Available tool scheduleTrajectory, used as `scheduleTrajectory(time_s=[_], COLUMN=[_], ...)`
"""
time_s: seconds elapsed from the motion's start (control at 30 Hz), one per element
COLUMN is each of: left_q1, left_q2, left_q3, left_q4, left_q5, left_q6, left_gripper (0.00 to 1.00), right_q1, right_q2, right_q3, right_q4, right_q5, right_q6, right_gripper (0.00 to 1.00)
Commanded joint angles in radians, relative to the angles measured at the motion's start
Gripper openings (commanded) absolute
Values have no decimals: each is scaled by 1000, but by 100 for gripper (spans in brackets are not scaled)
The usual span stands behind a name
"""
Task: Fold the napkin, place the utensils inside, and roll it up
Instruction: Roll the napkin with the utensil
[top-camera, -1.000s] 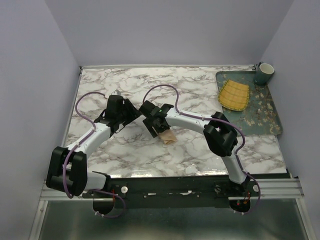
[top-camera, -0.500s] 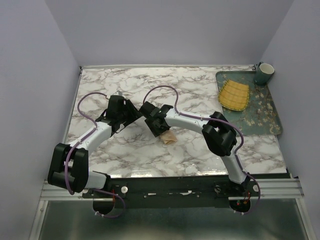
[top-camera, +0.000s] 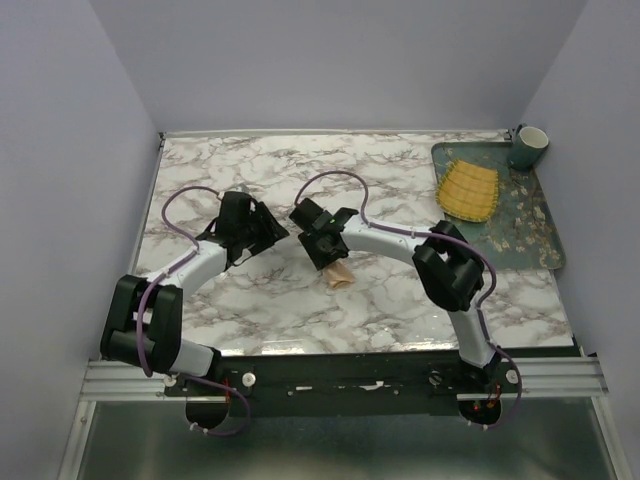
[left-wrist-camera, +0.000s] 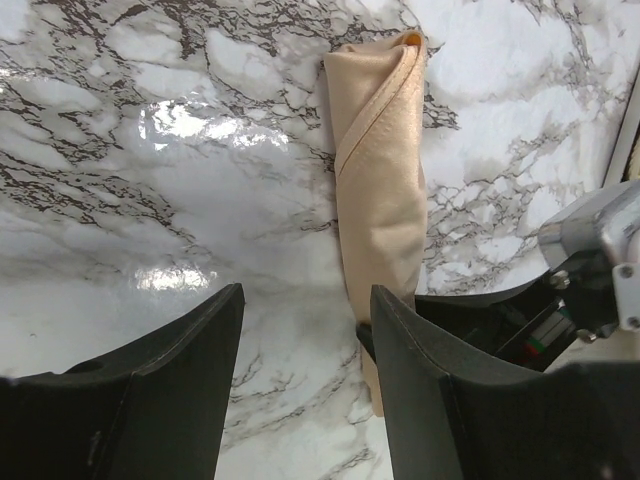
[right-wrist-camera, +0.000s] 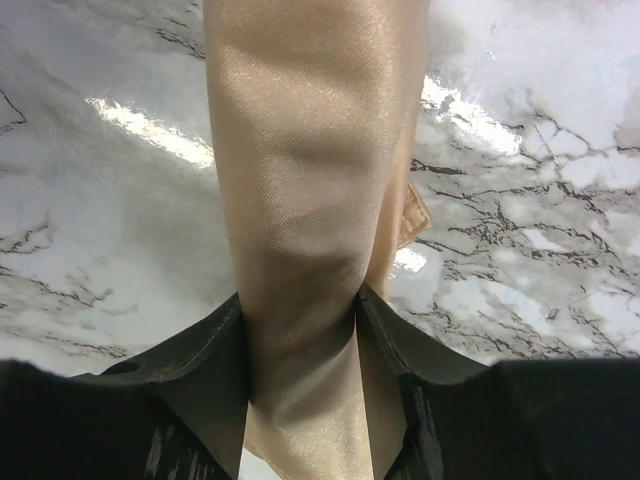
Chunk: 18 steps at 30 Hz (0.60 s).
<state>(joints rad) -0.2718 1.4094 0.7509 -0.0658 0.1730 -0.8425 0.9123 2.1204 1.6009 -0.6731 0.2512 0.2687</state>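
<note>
The napkin (top-camera: 338, 275) lies on the marble table as a rolled peach-orange bundle, just right of centre. In the left wrist view the napkin (left-wrist-camera: 380, 180) runs lengthwise away from the camera, its outer flap wrapped diagonally. My right gripper (top-camera: 325, 255) is at the roll's near end. In the right wrist view both jaws press into the napkin (right-wrist-camera: 310, 150) and pinch it, so the right gripper (right-wrist-camera: 300, 310) is shut on it. My left gripper (left-wrist-camera: 305, 340) stands open over bare marble just left of the roll and holds nothing. No utensils show.
A grey-green tray (top-camera: 520, 220) sits at the back right with a yellow checked cloth (top-camera: 467, 190) on it. A green mug (top-camera: 527, 147) stands at the tray's far corner. Purple cables loop above both arms.
The right gripper's jaws have closed in onto the rolled napkin. Its wrist has shifted slightly to the right. The left gripper has stayed open and edged a little toward the roll.
</note>
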Motion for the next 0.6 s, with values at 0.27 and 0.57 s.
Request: scheduleTrajectory(time_s=[0.27, 0.57], left_q1=[-1, -36], left_q2=[137, 209], left_q3=[39, 99], left_q4=[61, 92], left_q5=[147, 197], left_q6=[-6, -12], left_gripper=[61, 58], right_q1=[-199, -323], right_q2=[-89, -48], right_q3=[-183, -255], right_q4=[207, 348], right_q5=[-481, -874], right_q6=[41, 66], right_gripper=[47, 47])
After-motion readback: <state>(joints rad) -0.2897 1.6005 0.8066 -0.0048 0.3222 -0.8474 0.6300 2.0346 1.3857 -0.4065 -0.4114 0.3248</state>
